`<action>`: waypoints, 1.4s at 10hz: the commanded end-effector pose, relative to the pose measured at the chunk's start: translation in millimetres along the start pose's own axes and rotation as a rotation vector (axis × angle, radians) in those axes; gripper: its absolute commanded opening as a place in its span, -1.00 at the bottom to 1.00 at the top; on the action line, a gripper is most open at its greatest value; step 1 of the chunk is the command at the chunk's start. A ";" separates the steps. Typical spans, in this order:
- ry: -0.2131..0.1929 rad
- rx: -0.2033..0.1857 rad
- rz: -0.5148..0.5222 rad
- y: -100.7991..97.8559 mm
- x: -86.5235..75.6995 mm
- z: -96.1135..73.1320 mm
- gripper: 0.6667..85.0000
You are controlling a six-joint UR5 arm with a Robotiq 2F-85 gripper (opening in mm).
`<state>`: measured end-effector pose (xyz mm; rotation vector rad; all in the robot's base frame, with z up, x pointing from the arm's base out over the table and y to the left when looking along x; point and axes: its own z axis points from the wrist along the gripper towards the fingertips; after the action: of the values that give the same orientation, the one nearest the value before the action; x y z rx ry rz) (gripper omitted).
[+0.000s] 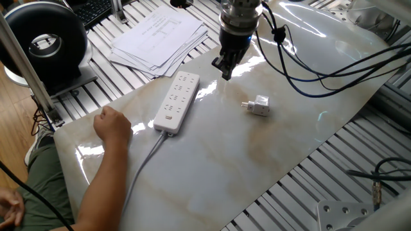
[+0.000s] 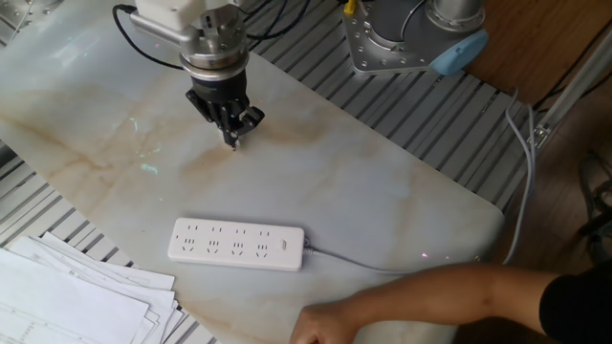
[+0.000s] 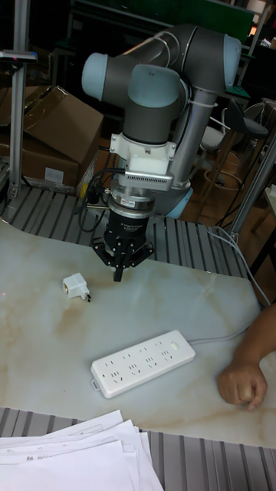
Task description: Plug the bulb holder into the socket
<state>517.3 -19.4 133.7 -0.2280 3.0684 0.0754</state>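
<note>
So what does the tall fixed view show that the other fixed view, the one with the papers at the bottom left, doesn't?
Only the tall view shows the bulb holder lying on the marble table, to one side of the gripper, plus the arm's upper joints and cardboard boxes. Only the other fixed view shows the wooden floor beyond the table. Both show the socket, the gripper, the paper stack and a person's hand.
</note>
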 end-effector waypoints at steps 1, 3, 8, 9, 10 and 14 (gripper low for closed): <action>-0.006 -0.019 0.003 1.1 1.1 0.2 -0.98; 0.024 0.023 -0.014 -9.8 8.8 0.1 -0.98; 0.049 -0.004 -0.017 -2.8 15.4 -0.1 -0.98; 0.091 0.008 0.011 -5.6 26.3 -0.9 -0.98; 0.136 0.022 0.049 -8.6 37.8 -2.2 -0.98; 0.126 0.026 0.087 -12.7 36.1 39.6 -0.98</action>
<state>485.7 -27.0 115.2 -0.1107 3.1984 0.0587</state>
